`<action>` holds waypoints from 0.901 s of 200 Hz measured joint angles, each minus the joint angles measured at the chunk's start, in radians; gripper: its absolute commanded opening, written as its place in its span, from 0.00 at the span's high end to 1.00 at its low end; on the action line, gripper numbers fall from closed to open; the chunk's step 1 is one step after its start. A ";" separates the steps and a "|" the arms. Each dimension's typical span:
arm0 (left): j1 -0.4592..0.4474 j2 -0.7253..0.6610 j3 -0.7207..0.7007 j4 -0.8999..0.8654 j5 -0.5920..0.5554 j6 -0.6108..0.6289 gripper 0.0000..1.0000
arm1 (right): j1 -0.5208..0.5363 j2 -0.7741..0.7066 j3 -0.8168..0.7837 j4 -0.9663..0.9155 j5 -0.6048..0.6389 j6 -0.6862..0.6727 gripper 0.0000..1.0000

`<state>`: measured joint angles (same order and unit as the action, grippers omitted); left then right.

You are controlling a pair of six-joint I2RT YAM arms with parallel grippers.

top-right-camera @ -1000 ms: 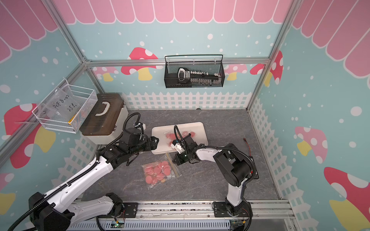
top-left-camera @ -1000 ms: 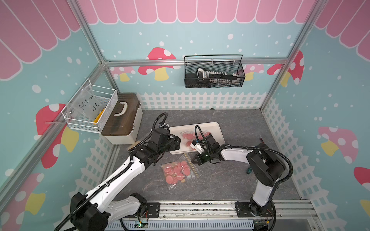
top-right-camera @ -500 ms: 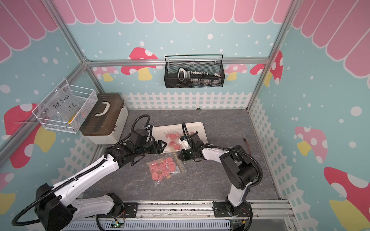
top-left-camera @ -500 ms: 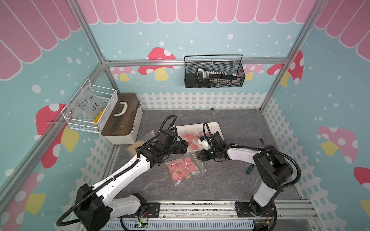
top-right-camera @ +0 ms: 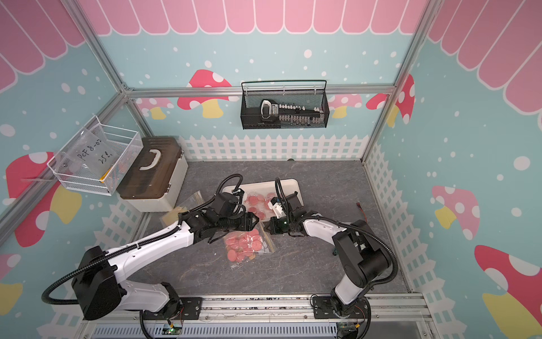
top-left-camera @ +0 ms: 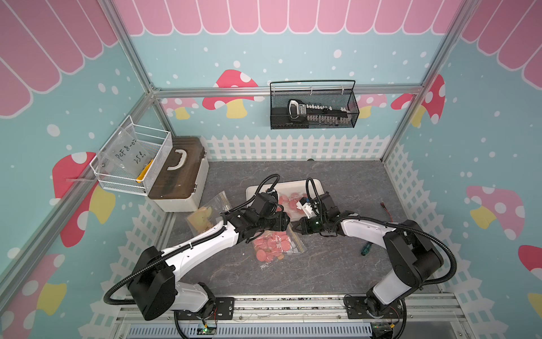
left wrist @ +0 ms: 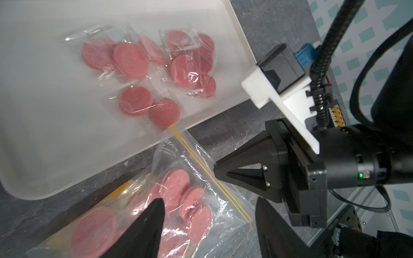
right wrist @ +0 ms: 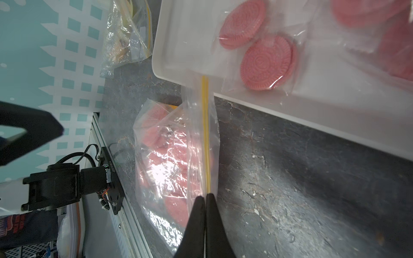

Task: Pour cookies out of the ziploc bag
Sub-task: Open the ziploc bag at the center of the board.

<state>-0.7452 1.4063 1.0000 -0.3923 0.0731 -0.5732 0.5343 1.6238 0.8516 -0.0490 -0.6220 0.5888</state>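
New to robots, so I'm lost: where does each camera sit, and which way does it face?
Top views: high overhead, looking down at table; left arm, right arm show.
Left wrist: on the left arm, facing bag, tray, right gripper; left gripper shows.
Right wrist: on the right arm, facing the bag it pinches; its shut fingers show.
Shared: wrist views both show bag, tray, cookies.

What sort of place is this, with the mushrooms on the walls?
Likely a robot test booth decorated like a playroom: two white robot arms bolted to a rail, mushroom-print walls on an aluminium frame, and a ziploc bag of pink cookies by a white tray.
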 measured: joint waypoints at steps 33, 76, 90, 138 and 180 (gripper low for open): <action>-0.011 0.029 0.000 0.021 0.017 -0.080 0.48 | 0.000 0.000 0.000 -0.005 0.000 0.007 1.00; -0.029 0.053 0.002 0.031 0.032 -0.179 0.55 | 0.000 0.000 -0.001 -0.005 0.003 0.012 1.00; -0.040 0.071 0.003 0.035 0.033 -0.212 0.56 | 0.000 0.000 -0.001 -0.007 0.006 0.014 1.00; -0.058 0.118 0.003 0.071 0.030 -0.298 0.60 | 0.000 -0.011 -0.002 -0.011 0.019 0.019 1.00; -0.058 0.150 0.002 0.115 0.024 -0.328 0.60 | 0.000 -0.018 -0.003 -0.011 0.028 0.019 1.00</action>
<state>-0.8028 1.5566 1.0019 -0.2771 0.0971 -0.9009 0.5346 1.6062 0.8482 -0.0597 -0.5938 0.6079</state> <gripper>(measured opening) 0.400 0.047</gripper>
